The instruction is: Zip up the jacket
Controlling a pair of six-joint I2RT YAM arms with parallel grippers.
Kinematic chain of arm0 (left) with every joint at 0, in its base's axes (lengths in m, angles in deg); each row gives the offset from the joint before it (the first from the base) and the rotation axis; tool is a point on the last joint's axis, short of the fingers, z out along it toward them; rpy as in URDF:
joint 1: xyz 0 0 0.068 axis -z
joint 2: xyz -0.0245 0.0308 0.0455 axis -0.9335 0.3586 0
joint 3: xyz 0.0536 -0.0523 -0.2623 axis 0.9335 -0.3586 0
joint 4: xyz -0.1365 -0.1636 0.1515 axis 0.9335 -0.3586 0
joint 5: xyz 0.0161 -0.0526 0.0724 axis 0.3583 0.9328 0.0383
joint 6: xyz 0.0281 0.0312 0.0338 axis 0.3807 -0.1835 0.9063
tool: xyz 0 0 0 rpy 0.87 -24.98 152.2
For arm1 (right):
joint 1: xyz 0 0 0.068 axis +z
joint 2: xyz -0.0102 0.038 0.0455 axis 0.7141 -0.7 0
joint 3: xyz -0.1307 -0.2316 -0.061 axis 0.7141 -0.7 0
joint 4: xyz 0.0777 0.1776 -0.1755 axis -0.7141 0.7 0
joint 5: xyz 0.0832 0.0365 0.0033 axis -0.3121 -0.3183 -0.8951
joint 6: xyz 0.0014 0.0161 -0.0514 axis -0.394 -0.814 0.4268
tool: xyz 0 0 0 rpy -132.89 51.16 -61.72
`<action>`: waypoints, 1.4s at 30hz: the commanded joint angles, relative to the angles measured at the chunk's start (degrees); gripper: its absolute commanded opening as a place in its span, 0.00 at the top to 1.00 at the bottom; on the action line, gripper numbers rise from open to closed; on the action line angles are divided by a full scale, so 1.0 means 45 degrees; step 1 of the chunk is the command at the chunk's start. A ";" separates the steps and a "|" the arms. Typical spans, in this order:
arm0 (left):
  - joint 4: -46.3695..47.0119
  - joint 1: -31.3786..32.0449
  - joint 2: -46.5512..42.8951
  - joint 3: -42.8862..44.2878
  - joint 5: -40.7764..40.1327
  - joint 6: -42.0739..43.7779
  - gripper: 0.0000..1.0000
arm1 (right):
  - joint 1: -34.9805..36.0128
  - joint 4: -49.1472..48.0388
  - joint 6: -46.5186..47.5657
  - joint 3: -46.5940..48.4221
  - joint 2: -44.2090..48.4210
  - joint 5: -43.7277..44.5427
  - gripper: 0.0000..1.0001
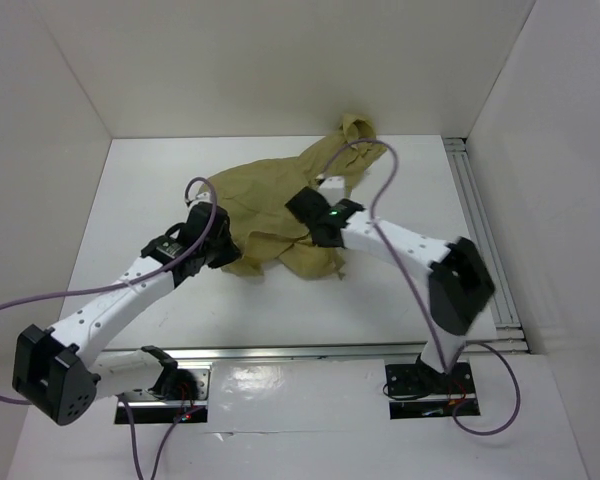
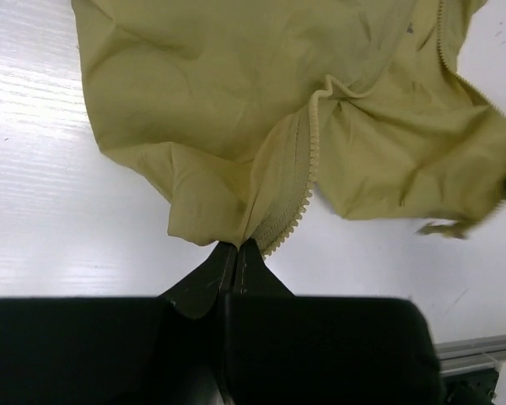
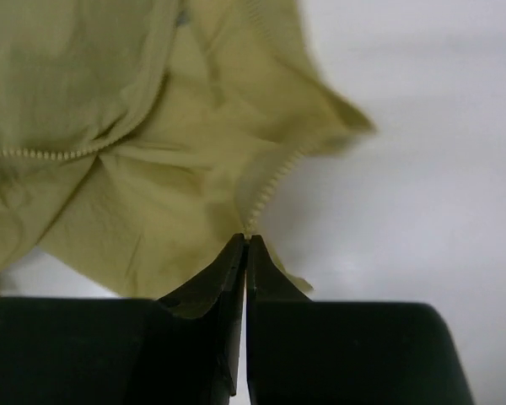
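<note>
The olive-tan hooded jacket [image 1: 270,200] is lying crumpled and unzipped in the middle of the white table [image 1: 130,200]. The left gripper [image 2: 238,246] is clamping the jacket's near edge beside the zipper teeth [image 2: 310,152], jaws pressed together on fabric. The right gripper [image 3: 246,240] is pinching another toothed edge, jaws tight together.
</note>
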 commanded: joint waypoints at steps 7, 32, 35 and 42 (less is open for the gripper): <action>0.0500 -0.0724 0.2207 0.0806 0.0389 0.0571 1.00 | 0.2588 -0.1131 0.2098 0.2534 -0.4129 -0.1295 0.39; 0.1516 -0.0608 0.4375 0.1470 0.2575 0.1451 1.00 | 0.0362 -0.5566 0.3485 -0.4361 -0.0082 -0.7353 0.58; 0.1651 -0.0608 0.4376 0.1470 0.2731 0.1451 1.00 | 0.0362 -0.5566 0.3623 -0.4244 -0.0239 -0.7353 0.58; 0.1907 -0.0608 0.4493 0.1334 0.3104 0.1451 1.00 | 0.0362 -0.5703 0.3740 -0.4126 -0.1078 -0.6709 0.58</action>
